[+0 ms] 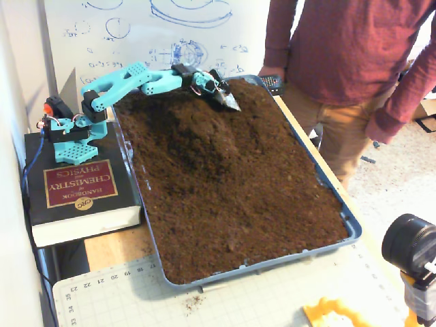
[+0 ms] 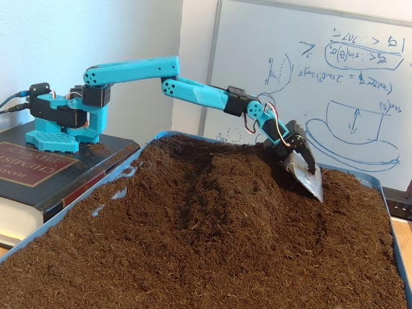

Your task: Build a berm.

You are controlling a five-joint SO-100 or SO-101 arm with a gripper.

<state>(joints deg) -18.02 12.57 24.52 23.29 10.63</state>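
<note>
- Your turquoise arm (image 2: 193, 93) reaches out low over the blue tray (image 1: 347, 221) of soil, its base on a thick book (image 1: 78, 194).
- Your gripper (image 2: 308, 179) carries a grey scoop-like blade, tip down at the soil near the far edge; whether the pincer is spread or pressed together, you cannot tell.
- The berm (image 2: 225, 187) rises just beside the blade, towards the arm's base (image 1: 204, 133).
- A person in a maroon shirt (image 1: 340, 48) stands beside the tray.

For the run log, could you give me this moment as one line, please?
gripper: low, at soil beyond mound | berm: heaped, unfinished | tray: soil-filled
</note>
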